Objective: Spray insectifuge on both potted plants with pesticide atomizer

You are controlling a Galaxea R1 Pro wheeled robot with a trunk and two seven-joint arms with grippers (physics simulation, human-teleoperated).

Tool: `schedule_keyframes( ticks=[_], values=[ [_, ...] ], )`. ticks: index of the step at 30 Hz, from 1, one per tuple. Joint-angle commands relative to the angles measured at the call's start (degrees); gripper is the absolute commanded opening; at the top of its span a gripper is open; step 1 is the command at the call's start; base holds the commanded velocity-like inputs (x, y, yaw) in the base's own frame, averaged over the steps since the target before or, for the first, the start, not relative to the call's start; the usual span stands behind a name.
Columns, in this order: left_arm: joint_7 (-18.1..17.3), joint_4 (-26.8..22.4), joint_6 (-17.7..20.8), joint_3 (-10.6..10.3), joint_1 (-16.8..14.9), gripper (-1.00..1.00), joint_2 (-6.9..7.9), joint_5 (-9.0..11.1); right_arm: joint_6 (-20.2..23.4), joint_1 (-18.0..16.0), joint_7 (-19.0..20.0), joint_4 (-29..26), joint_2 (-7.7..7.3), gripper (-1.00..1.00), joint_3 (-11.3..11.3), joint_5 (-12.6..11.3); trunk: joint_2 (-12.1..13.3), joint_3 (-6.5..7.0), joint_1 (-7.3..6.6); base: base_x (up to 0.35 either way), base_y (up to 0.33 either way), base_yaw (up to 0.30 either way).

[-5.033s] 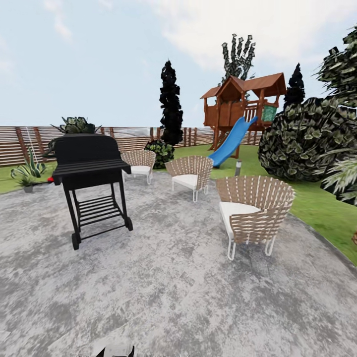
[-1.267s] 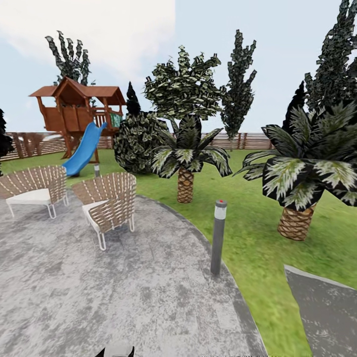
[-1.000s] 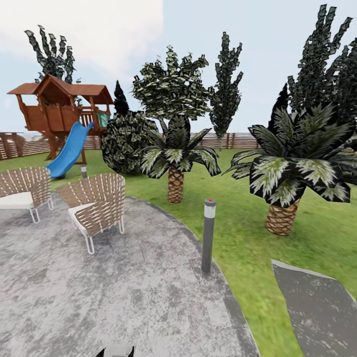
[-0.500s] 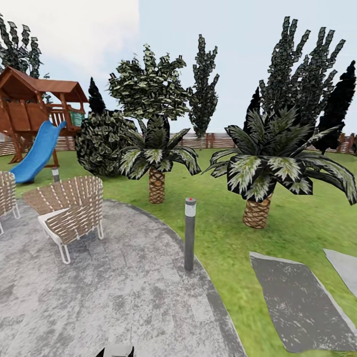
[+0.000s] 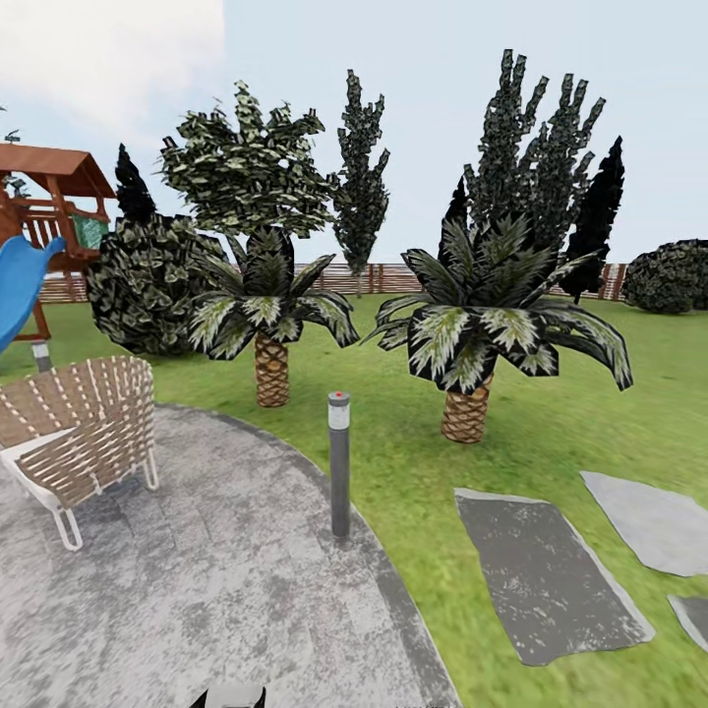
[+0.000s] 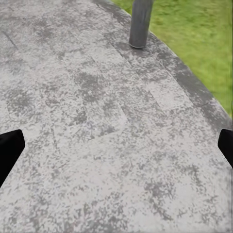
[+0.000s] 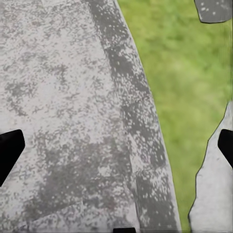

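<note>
Grey stone patio [image 5: 226,590]: wicker chair [image 5: 79,438], bollard light [image 5: 339,462] at edge.

2 palms [image 5: 267,315] [image 5: 492,315], 2 light posts [image 5: 338,462], 1 wicker chair [image 5: 84,433], 1 playhouse w/ slide [image 5: 39,216], 3 stepping slabs [image 5: 546,575] on grass, 1 paved patio [image 5: 197,590].

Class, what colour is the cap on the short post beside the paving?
Grey with a small red dot, on the grey post; head view.
</note>
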Motion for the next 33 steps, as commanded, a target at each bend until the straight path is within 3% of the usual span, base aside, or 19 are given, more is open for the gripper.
schedule_keyframes(
  ticks=[1, 6, 33],
  values=[
    [-0.01, 0.02, -0.18, -0.01, -0.03, 1.00, 0.00, 0.00, -0.19, -0.05, -0.02, 0.06, 0.01, 1.00, -0.09, -0.03, -0.04, -0.07, 0.00, 0.000, 0.000, -0.277],
    [-0.01, 0.02, -0.20, -0.01, -0.03, 1.00, 0.00, -0.06, -0.19, -0.05, -0.02, 0.06, 0.01, 1.00, -0.07, -0.03, -0.04, -0.07, 0.00, 0.000, 0.000, -0.277],
    [-0.01, 0.02, -0.25, -0.01, -0.03, 1.00, 0.00, -0.07, -0.21, -0.05, -0.01, 0.06, 0.01, 1.00, -0.10, -0.03, -10.86, -4.91, 5.93, 0.000, 0.000, -0.277]
  ],
)
